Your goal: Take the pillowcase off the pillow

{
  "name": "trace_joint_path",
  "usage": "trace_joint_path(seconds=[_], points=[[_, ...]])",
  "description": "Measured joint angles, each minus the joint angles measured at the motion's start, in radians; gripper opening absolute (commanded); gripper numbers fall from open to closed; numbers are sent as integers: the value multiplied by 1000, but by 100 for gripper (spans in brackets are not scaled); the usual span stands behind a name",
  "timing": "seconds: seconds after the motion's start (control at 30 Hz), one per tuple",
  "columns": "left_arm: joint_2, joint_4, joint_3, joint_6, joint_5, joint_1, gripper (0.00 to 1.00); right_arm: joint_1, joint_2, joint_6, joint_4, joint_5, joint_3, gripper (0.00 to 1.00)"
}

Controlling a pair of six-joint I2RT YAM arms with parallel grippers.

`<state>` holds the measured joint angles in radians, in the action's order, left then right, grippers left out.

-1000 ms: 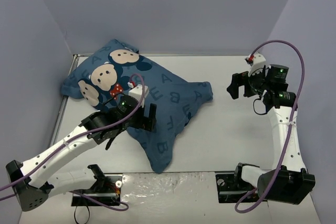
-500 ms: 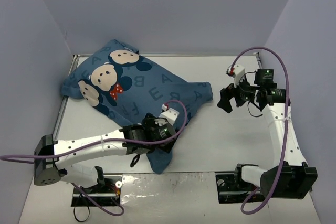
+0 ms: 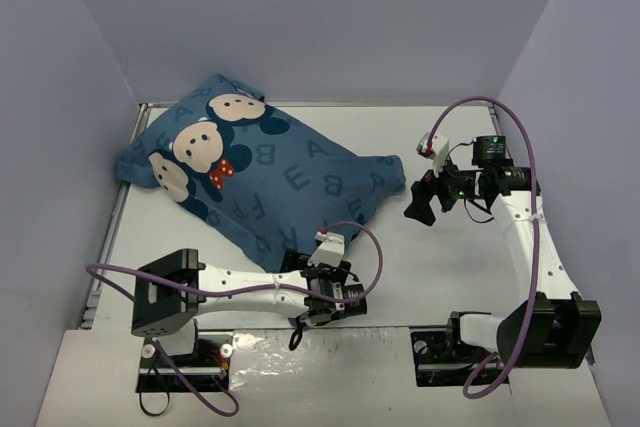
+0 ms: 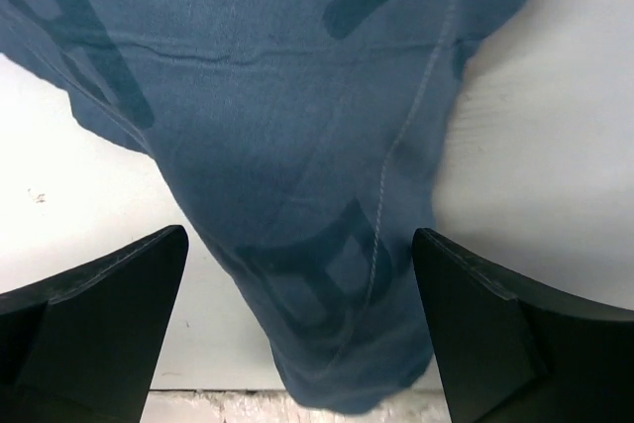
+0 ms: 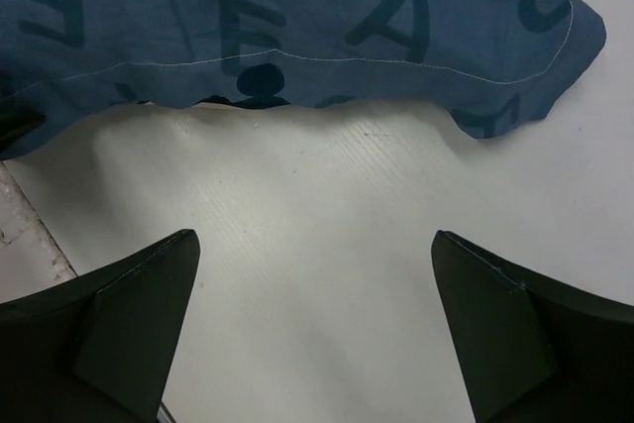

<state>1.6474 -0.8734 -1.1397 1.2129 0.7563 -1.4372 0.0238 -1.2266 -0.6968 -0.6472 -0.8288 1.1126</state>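
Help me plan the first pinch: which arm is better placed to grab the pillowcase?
Left. The left end effector, open, is over the pillowcase at its near corner; the right end effector, also open, faces bare table short of the cloth.

Inside the pillowcase (image 3: 290, 177), the pillow is wholly hidden.

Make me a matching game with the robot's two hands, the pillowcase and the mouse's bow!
1. left hand
2. right hand
3. pillowcase
4. bow

A. red
B. open over bare white table
C. open over a corner of the pillowcase
D. dark blue with letters

Pairs: 1-C, 2-B, 3-D, 4-A
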Motion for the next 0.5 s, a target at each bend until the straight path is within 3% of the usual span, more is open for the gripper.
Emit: trace_joint_path(seconds=[0.17,0.2,0.23,0.27,0.3,0.37,0.4,0.5], points=[[39,-13,9,68,11,60,70,-6,2,-52,0,-24,-6,100],[37,-10,11,76,15,72,60,-6,3,-62,0,-29,-8,100],[34,-4,16,80,18,82,43,-6,5,-72,-1,-35,-10,100],[29,6,22,77,19,90,36,-7,7,-86,-1,-41,-13,99],[24,16,27,72,19,92,22,-7,10,-104,-2,-49,-15,98],[9,40,34,55,15,92,13,-8,16,-147,-12,-69,-17,96],[-5,50,39,41,9,92,3,-8,19,-182,-20,-84,-17,95],[-78,71,41,-15,-8,92,2,-15,33,-282,-45,-119,-17,94]])
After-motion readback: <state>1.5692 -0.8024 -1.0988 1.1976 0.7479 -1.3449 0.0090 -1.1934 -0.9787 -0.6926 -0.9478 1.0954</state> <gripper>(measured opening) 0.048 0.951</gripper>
